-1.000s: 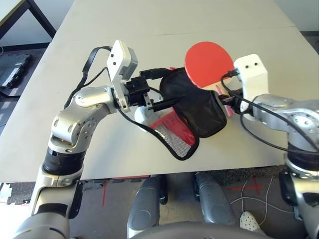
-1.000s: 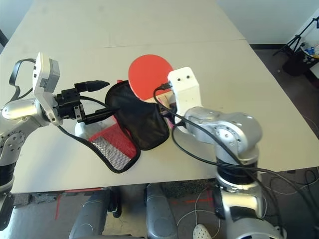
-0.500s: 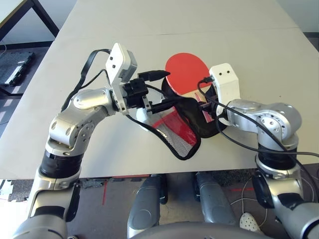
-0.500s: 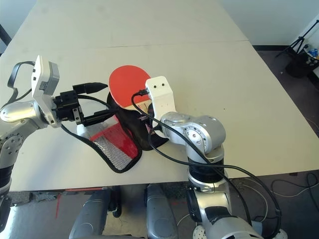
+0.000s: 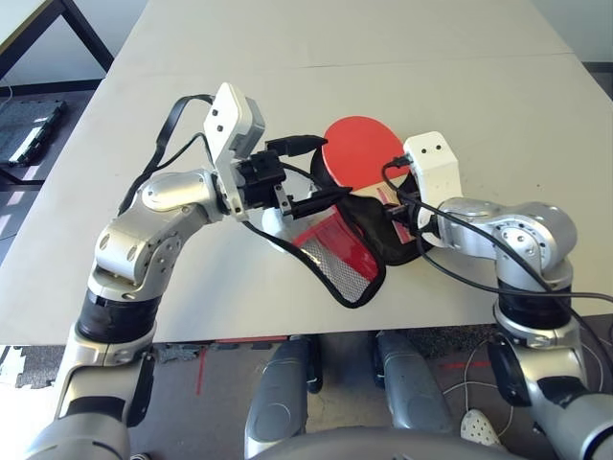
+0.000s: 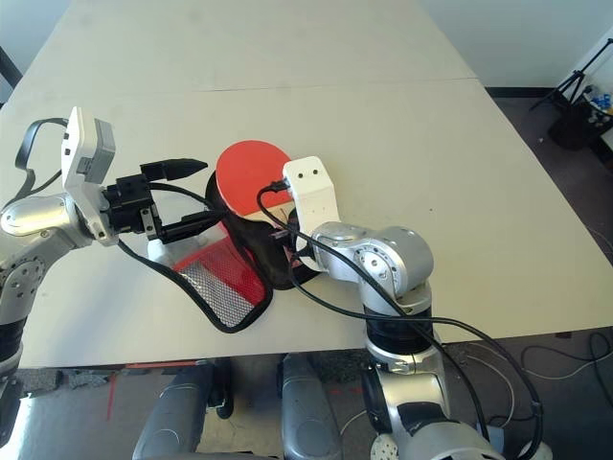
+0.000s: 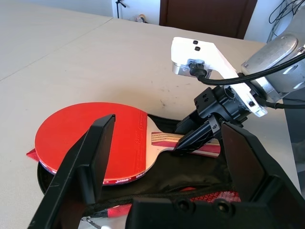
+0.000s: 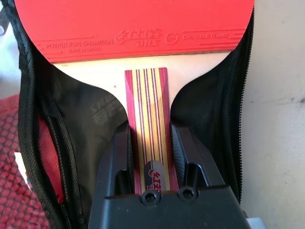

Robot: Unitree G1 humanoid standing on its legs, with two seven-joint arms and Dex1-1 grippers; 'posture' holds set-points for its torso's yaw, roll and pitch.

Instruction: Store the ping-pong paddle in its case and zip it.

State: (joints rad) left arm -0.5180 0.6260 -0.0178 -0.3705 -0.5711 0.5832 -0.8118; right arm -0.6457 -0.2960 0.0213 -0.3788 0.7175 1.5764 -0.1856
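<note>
The ping-pong paddle (image 5: 362, 151) lies low over the open case (image 5: 388, 230), its red face pointing away from me. Its striped wooden handle (image 8: 150, 143) is clamped between the fingers of my right gripper (image 8: 148, 131), which is shut on it. The case shows its black lining (image 8: 81, 119), and its red mesh flap (image 5: 335, 251) is spread toward the table's front edge. My left gripper (image 5: 326, 169) stands wide open at the case's left rim, with the upper finger's tip at the left edge of the paddle face and the lower one beside the rim.
The pale table (image 5: 287, 57) stretches bare behind and to both sides of the case. A black cable (image 5: 172, 144) loops off my left wrist. The front edge of the table runs just below the mesh flap.
My right gripper has carried the paddle left and down, from above the case's right side to over its open mouth. The left gripper has stayed open in place.
</note>
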